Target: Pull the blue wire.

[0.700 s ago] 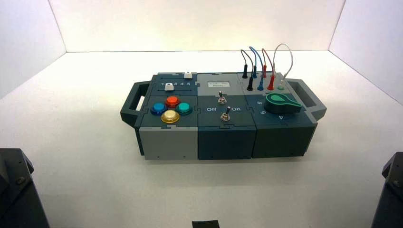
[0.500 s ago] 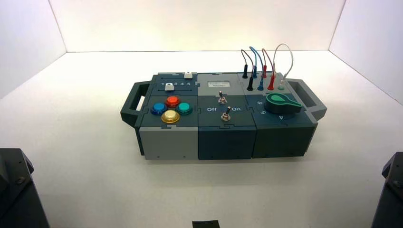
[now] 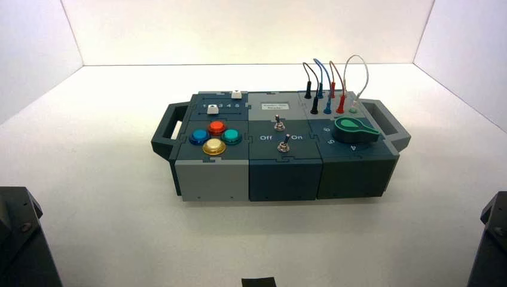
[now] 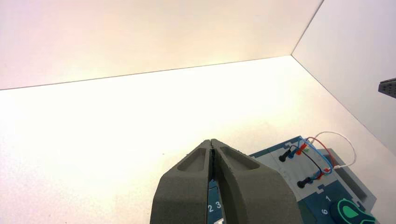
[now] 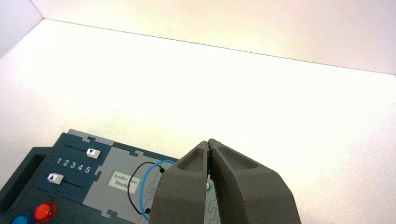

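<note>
The blue wire [image 3: 323,70] stands as an arched loop at the box's [image 3: 281,173] far right corner, both plugs seated, between the black wire [image 3: 310,73] and the red wire [image 3: 336,72]. Just in front sits the green knob [image 3: 354,128]. The left end effector [image 4: 212,145] and right end effector [image 5: 208,145] are both closed tight, empty, held above the white surface [image 3: 119,227], well apart from the wire.

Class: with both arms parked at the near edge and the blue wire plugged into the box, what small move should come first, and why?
Probably the right gripper should open and start toward the blue wire. The wire arches at the box's far right corner, on that arm's side, with both plugs seated, between the black wire and red wire. Both grippers, left gripper included, are shut, away from the box.
</note>
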You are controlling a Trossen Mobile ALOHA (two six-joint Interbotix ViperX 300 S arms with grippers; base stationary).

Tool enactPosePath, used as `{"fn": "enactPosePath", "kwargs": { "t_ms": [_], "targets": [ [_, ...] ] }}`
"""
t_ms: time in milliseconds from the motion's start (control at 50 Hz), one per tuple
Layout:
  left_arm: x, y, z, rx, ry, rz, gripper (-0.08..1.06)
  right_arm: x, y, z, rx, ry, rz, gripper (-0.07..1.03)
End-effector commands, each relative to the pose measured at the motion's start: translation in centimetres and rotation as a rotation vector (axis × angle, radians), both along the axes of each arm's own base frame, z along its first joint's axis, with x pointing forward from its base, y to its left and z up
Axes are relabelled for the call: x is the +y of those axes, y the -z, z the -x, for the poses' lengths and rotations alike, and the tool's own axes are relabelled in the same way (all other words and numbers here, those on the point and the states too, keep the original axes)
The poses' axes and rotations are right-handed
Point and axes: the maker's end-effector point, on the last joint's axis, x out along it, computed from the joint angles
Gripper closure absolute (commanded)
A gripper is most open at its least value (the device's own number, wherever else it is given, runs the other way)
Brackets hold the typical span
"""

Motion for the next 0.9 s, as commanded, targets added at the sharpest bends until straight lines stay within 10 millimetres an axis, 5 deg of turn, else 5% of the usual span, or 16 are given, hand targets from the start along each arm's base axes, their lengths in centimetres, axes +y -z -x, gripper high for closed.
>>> {"fn": "enactPosePath", "kwargs": {
  "t_ms": [20, 520, 900],
  "targets": [
    [-0.2, -1.6, -0.8, -0.036, -0.01, 0.025, 1.0, 0.3, -1.5, -0.6, -0.052, -0.012, 0.0, 0.98],
    [0.9, -5.0, -4.1, -0.12, -0.056, -0.007, 1.0, 0.8, -2.0, -2.5, -0.097, -0.01, -0.004, 0.98],
    [-0.4, -2.6, -7.6, -0.032, -0.055, -0.048, 1.0, 1.5, -0.5, -4.8, -0.069, -0.007, 0.004, 0.98]
  ]
}}
